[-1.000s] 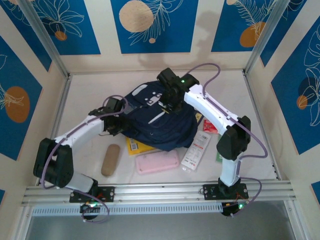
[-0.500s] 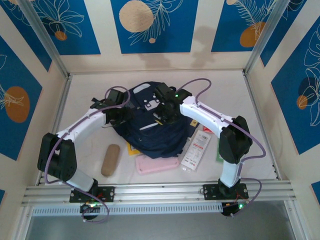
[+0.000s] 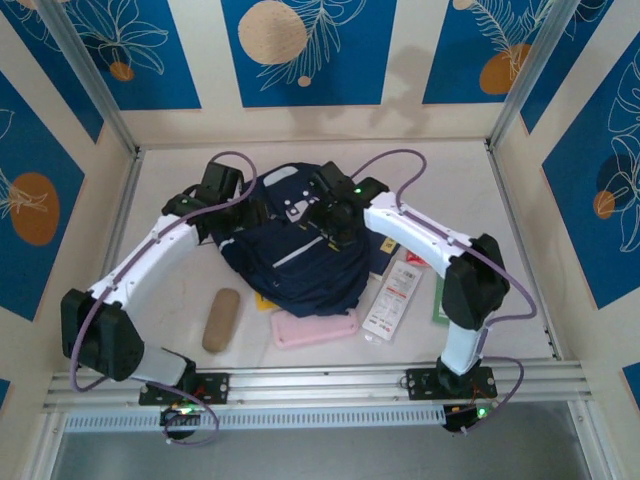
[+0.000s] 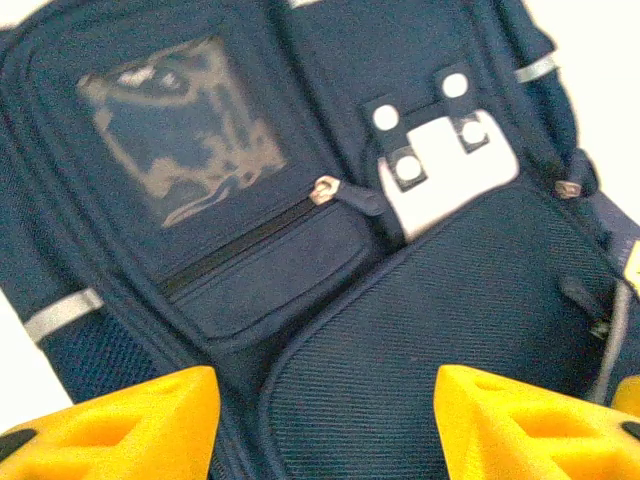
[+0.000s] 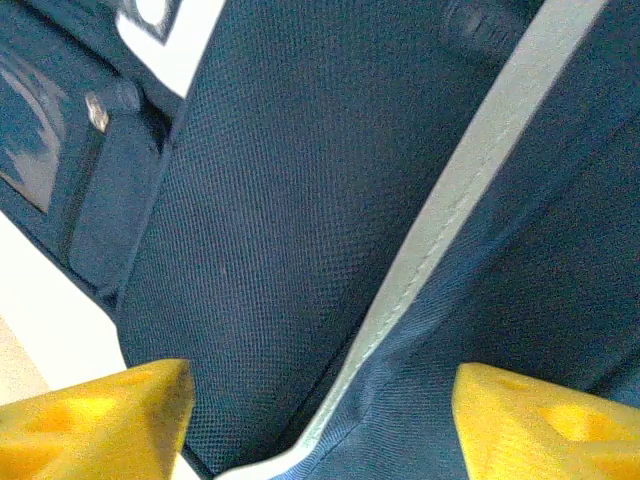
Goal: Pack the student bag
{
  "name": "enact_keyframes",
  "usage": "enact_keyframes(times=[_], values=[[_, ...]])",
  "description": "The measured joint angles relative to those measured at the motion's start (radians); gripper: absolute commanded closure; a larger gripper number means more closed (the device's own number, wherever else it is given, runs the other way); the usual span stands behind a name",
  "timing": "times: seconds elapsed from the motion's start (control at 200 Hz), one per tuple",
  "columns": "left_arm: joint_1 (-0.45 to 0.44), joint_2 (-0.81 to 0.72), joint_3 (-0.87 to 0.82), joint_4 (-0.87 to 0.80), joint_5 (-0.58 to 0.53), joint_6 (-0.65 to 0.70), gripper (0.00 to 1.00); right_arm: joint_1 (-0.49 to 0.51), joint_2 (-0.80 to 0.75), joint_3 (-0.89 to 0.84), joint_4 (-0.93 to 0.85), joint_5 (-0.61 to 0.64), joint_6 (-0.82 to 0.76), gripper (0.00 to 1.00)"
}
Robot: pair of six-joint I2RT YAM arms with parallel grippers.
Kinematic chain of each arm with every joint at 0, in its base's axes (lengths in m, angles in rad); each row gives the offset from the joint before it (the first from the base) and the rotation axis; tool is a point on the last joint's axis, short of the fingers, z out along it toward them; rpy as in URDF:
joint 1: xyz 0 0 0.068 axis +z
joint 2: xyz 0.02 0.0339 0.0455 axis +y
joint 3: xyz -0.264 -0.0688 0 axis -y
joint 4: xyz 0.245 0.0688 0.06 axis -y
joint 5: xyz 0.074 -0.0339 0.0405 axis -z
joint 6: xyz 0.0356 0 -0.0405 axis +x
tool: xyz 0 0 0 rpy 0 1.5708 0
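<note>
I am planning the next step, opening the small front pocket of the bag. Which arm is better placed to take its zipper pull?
Probably left: the left gripper, open, faces the zipper pull straight ahead; from the right gripper the pull lies far off to one side.

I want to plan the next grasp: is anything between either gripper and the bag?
Nothing visible is. The left gripper and right gripper both hang open right over the bag, with bare navy fabric directly below them.
</note>
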Motion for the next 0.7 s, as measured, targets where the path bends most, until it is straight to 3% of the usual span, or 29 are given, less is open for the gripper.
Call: enact_keyframes(times=[0.19,0.4,0.615,0.7], values=[[-0.111,0.088,0.137,-0.002,0.034,0.109,0.38,-0.119,-0.222,-0.123,-0.003,0.108,-0.101,0.18],[-0.246,0.391,0.327,-0.016,0.142,0.214,0.38,-0.338,-0.417,-0.37,0.061,0.145,-0.22,0.19],[-0.299,0.611,0.431,-0.057,0.217,0.262,0.4,-0.499,-0.491,-0.565,0.172,0.038,-0.333,0.21],[-0.307,0.645,0.462,-0.072,0.231,0.274,0.49,-0.511,-0.47,-0.576,0.208,-0.021,-0.375,0.23]])
